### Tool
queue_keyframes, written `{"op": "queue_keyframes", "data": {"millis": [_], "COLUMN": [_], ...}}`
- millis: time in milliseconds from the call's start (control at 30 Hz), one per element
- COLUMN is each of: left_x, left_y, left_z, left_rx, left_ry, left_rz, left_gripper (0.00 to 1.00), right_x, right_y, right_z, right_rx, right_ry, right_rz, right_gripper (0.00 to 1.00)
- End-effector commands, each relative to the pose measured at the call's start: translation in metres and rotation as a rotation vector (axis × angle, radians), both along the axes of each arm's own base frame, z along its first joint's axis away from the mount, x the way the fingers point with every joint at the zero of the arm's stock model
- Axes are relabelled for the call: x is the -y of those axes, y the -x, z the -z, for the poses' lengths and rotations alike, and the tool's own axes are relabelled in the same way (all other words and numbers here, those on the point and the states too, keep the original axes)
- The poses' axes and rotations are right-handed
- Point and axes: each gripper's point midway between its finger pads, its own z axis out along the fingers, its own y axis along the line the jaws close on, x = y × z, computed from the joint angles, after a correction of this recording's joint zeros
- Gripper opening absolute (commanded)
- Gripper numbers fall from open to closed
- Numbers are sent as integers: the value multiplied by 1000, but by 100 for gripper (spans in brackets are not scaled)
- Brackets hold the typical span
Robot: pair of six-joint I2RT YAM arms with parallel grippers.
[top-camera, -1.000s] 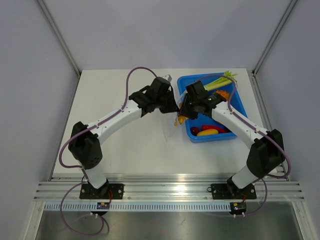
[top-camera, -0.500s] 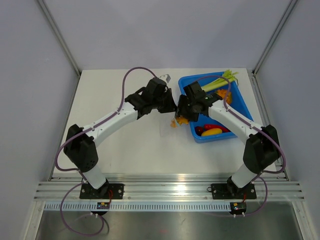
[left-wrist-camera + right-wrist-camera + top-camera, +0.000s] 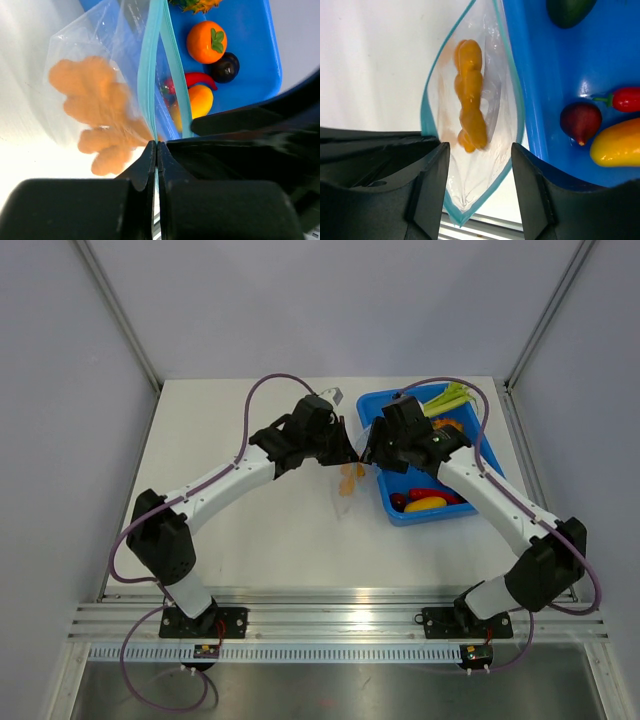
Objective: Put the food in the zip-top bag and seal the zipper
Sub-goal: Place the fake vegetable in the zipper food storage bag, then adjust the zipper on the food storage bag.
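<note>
The left gripper pinches the zipper. The right gripper hangs wide over the open zip-top bag, just left of the blue tray, with 1 orange cluster inside.

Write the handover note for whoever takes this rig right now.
Left gripper: shut on the zipper, holding the bag beside the tray, mouth open.
Right gripper: open, empty, over the bag mouth.
Done: orange cluster is inside the bag.
Left: yellow piece and red chili lie in the tray; bag them, then seal the zipper.
</note>
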Motion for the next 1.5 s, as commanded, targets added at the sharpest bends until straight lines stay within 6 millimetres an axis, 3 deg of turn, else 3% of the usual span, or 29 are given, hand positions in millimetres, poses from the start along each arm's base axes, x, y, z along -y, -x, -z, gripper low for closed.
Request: {"op": "queue_keyframes", "data": {"millis": [0, 167, 233, 433, 567, 667, 700, 767, 800, 867, 900, 933, 1000, 1033, 1100, 1167, 1200, 1233, 1267, 1300, 1367, 1400, 1467], "left_x": [10, 8, 8, 4, -2, -11, -15, -25, -31, -53, -69, -84, -107, -113, -116, -110, -106, -103, -98, -96, -95, -96, -99], "left_y": [6, 8, 10, 12, 15, 19, 19, 21, 18, 12, -5, 0, -8, -5, -2, 6, 8, 10, 12, 13, 15, 15, 14], "left_z": [-25, -27, -28, -33, -31, -33, -32, -29, -38, -41, -66, -65, -86, -99, -104, -87, -77, -47, -33, -17, 16, 21, 25], "left_rx": [56, 59, 62, 74, 75, 88, 94, 82, 106, 93, 144, 107, 143, 158, 167, 115, 86, 36, 2, -34, -96, -107, -107], "left_ry": [69, 76, 78, 82, 71, 54, 43, 5, -7, -69, -79, -131, -169, -179, -192, -178, -162, -169, -155, -151, -176, -184, -199], "left_rz": [49, 52, 54, 54, 49, 43, 45, 43, 45, 21, -7, -11, -36, -35, -21, 16, 18, 25, 40, 37, 37, 33, 24], "left_gripper": [0, 0, 0, 0, 0, 0, 0, 0, 0, 0, 0, 0, 0, 0, 0, 0, 0, 0, 0, 0, 0, 0, 0], "right_x": [9, 18, 17, 11, 7, 5, 4, 0, -3, -15, -22, -28, -34, -38, -42, -48, -53, -60, -63, -67, -74, -76, -78], "right_y": [-6, -3, -5, -11, -16, -24, -27, -33, -34, -36, -33, -34, -30, -28, -29, -27, -30, -28, -29, -32, -30, -30, -28], "right_z": [-38, -25, -23, 5, 8, 5, 10, 3, 4, -15, -25, -46, -67, -76, -78, -59, -35, -21, -6, 22, 42, 50, 47], "right_rx": [130, 111, 122, 53, 62, 83, 73, 83, 72, 93, 112, 152, 195, 210, 215, 172, 126, 83, 48, -15, -73, -92, -85], "right_ry": [-30, -40, -68, -46, -48, -35, -18, -10, -8, -54, -67, -88, -114, -136, -151, -150, -135, -142, -131, -105, -103, -104, -116], "right_rz": [57, 127, 136, 124, 120, 103, 98, 81, 71, 27, 1, -17, -41, -60, -69, -88, -97, -123, -128, -134, -154, -161, -175], "right_gripper": [59, 58, 59, 62, 50, 19, 13, 0, 0, 0, 0, 0, 0, 0, 0, 0, 0, 0, 0, 0, 0, 0, 1]}}
